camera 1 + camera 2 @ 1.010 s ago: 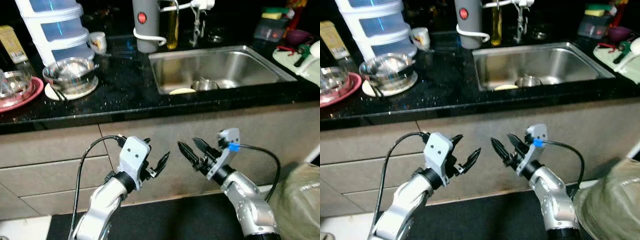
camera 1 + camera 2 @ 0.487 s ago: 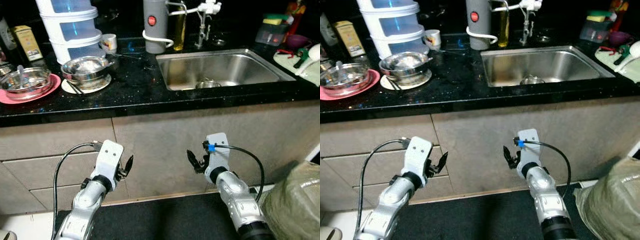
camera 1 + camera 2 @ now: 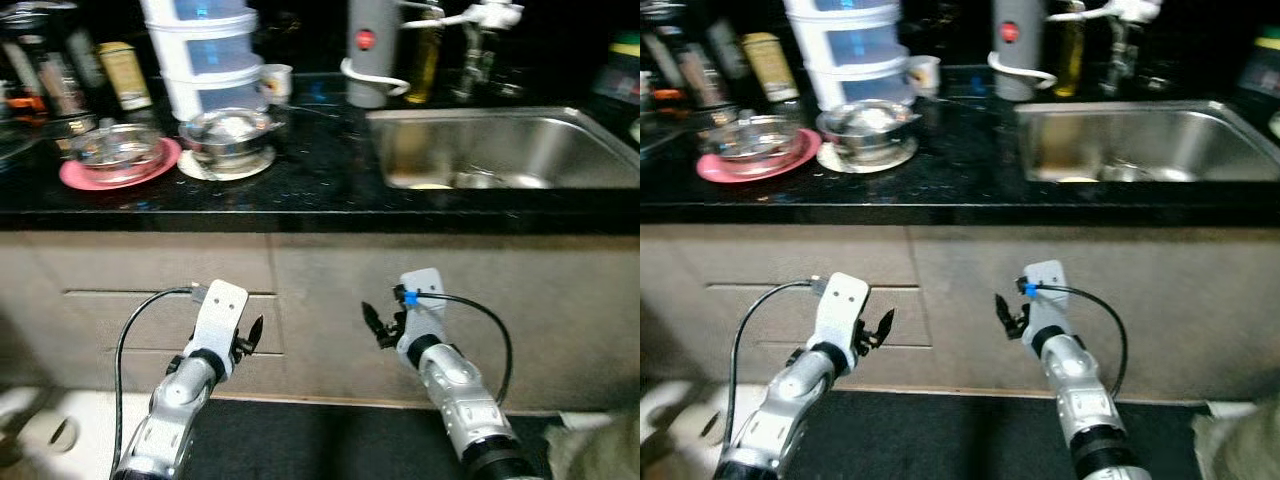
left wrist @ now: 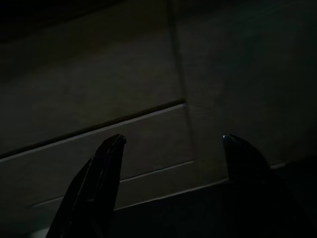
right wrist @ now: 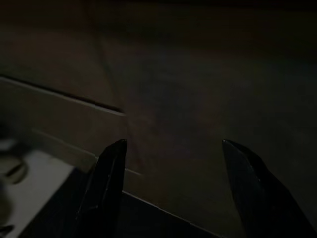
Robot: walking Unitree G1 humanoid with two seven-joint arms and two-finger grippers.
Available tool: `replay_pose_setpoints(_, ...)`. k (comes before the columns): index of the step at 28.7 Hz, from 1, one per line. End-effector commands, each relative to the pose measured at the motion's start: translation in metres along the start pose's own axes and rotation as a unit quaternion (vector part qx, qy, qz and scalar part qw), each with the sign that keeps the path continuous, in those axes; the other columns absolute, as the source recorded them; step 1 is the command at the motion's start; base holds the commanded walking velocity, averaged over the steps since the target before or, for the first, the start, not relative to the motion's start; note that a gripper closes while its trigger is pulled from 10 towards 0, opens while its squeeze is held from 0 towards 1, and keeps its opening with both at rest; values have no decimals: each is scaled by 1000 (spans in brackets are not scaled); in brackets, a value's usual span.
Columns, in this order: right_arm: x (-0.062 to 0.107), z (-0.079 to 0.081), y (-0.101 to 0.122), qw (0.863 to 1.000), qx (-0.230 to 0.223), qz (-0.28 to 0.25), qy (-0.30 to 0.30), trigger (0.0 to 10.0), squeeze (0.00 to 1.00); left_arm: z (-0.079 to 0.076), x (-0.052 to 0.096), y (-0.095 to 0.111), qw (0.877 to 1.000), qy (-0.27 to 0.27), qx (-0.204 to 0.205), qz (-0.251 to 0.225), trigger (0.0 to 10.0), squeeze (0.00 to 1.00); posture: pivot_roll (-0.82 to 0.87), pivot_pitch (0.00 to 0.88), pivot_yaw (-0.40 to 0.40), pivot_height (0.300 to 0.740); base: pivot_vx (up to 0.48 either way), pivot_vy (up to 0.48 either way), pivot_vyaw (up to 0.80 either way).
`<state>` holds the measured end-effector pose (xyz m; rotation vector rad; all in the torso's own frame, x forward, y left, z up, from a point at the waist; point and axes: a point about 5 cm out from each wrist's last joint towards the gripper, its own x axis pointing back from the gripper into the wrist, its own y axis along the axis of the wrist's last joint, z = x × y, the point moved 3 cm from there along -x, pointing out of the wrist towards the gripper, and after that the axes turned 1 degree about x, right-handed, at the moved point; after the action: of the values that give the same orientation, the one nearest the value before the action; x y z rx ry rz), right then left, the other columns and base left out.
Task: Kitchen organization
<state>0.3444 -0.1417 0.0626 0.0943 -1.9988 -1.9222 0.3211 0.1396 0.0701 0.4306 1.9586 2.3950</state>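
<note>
On the black counter [image 3: 320, 190] stand a steel bowl [image 3: 230, 130] on a white plate, a steel bowl on a pink plate [image 3: 118, 150], and a stack of clear tubs [image 3: 205, 50]. To the right lies the steel sink [image 3: 500, 150] with dishes in it. Both arms hang low in front of the beige cabinet fronts. My left gripper [image 3: 252, 335] is open and holds nothing; in the dark left wrist view its fingers [image 4: 106, 163] stand well apart before a drawer seam. My right gripper [image 3: 372, 325] is open too, its fingers [image 5: 109, 168] spread and bare.
A small cup [image 3: 275, 80], a grey appliance with a red button [image 3: 368, 50], an oil bottle [image 3: 425, 60] and a tin [image 3: 120, 75] line the back of the counter. The drawer fronts [image 3: 150, 270] lie below the counter edge. A dark mat [image 3: 320, 440] covers the floor.
The view has swung left, bringing more of the counter's left end into sight. Both arms dropped from a raised pose one second ago and now hang low, still open.
</note>
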Motion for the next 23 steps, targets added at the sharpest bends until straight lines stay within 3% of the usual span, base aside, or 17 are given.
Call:
replay_pose_setpoints(1, -1, 1, -1, 1000, 0, -2, 6, 10000, 0, 1, 0, -6, 1000, -1, -7, 11, 10000, 0, -29, 0, 8, 740, 0, 0, 800)
replay_pose_setpoints(9, 0, 13, 4, 998, 0, -27, 63, 10000, 0, -5, -5, -6, 1000, -22, -16, 11, 10000, 0, -15, 0, 12, 740, 0, 0, 800)
replay_pose_setpoints(23, -1, 13, 5, 996, -10, -31, 88, 10000, 0, -6, -4, 5, 999, -27, 21, -27, 10000, 0, -9, 0, -13, 740, 0, 0, 800)
